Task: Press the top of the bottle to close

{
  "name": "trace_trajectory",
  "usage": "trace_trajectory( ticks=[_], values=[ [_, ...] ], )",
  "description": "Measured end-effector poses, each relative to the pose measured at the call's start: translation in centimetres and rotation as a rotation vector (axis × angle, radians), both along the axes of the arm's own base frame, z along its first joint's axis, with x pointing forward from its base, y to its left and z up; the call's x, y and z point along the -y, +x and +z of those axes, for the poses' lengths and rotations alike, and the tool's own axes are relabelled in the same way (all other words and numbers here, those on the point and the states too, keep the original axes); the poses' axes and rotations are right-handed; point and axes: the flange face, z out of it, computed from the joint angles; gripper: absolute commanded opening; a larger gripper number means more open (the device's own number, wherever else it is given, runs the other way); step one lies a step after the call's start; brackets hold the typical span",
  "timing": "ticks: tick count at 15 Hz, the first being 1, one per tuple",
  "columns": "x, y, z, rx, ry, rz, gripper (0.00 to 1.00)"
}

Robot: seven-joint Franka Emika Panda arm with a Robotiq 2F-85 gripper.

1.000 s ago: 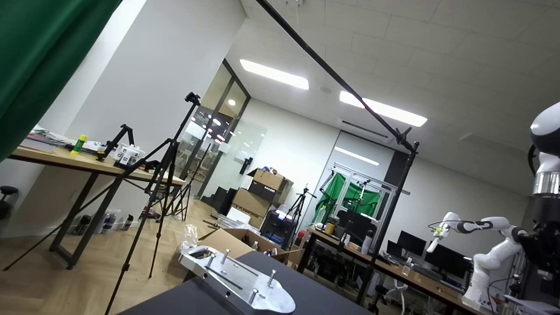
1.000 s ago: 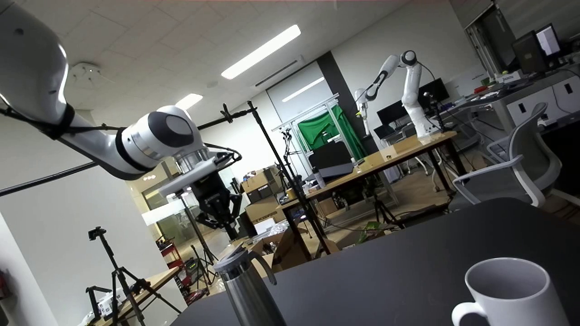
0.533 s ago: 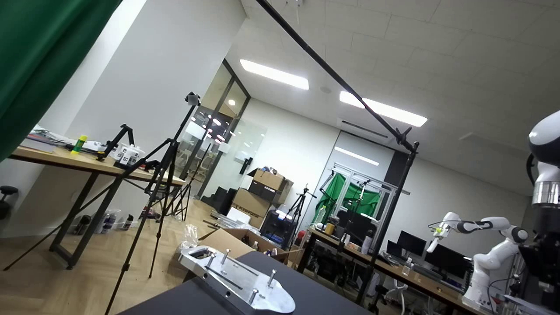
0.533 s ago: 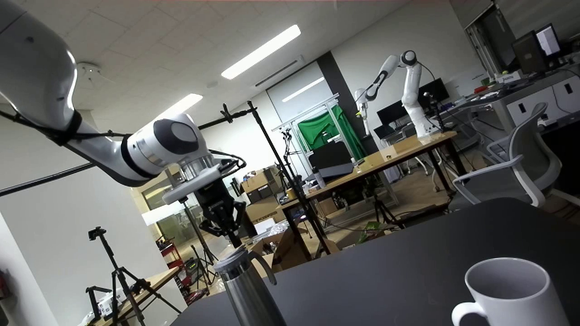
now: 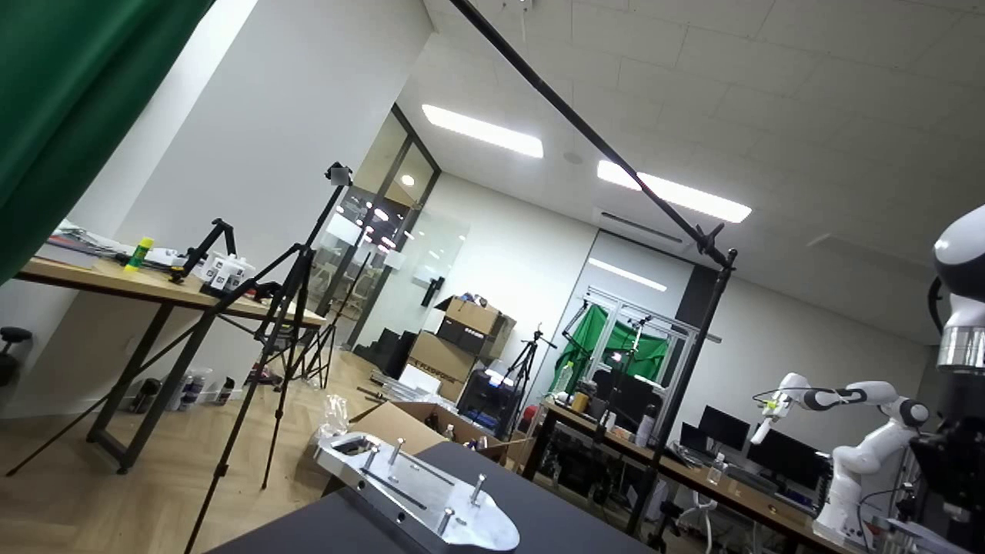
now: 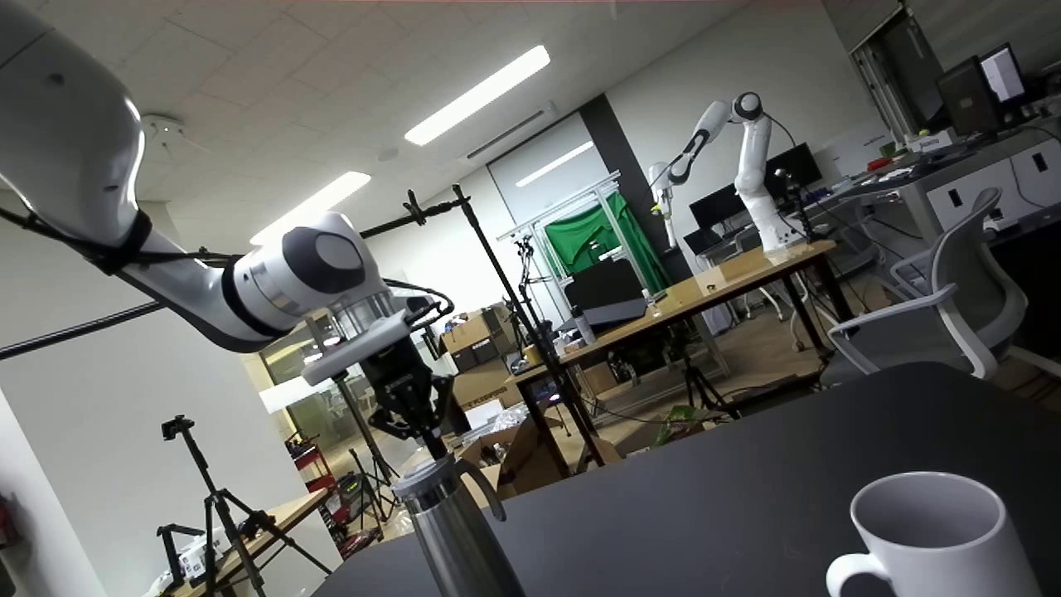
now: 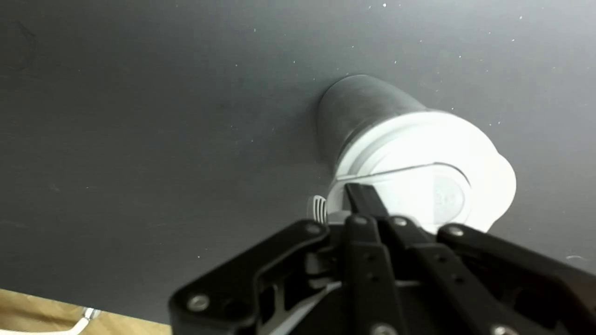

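Observation:
The bottle is a steel jug (image 6: 464,543) with a grey lid and a handle, standing upright on the dark table. Its lid (image 6: 424,478) looks level in an exterior view. In the wrist view the lid (image 7: 475,139) is bright white, with a long flap (image 7: 409,193) across it. My gripper (image 6: 438,452) is shut with nothing between its fingers. Its fingertips are at the handle side of the lid top and seem to touch it. In the wrist view the gripper (image 7: 365,188) covers part of the flap and most of the handle.
A white mug (image 6: 945,539) stands on the dark table (image 6: 680,506), right of the jug. In an exterior view a metal plate with upright bolts (image 5: 423,492) lies on the table. The table's edge shows at the lower left of the wrist view.
My gripper has moved down and slightly right onto the lid, staying shut. A small part that stuck up on the lid one second ago now appears flat. The jug's body has not moved.

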Motion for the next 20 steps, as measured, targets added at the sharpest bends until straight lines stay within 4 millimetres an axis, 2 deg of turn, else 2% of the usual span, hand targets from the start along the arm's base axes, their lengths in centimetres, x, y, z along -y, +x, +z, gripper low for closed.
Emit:
trace_trajectory(
  ticks=[6,8,9,10,12,15,17,20],
  values=[
    [-0.2,-0.6,0.3,0.018,0.019,-0.007,0.00],
    [-0.4,-0.8,1.7,0.039,0.038,-0.010,0.00],
    [-0.4,-1.1,3.2,0.061,0.047,-0.010,0.00],
    [-0.3,-1.5,4.8,0.087,0.052,-0.006,0.26],
    [0.1,-2.7,8.3,0.139,0.052,-0.001,0.32],
    [0.7,-5.1,11.9,0.181,0.049,-0.002,0.52],
    [1.0,-6.6,12.9,0.172,0.043,-0.002,0.66],
    [1.3,-8.4,13.1,0.145,0.032,-0.001,0.86]
  ],
)
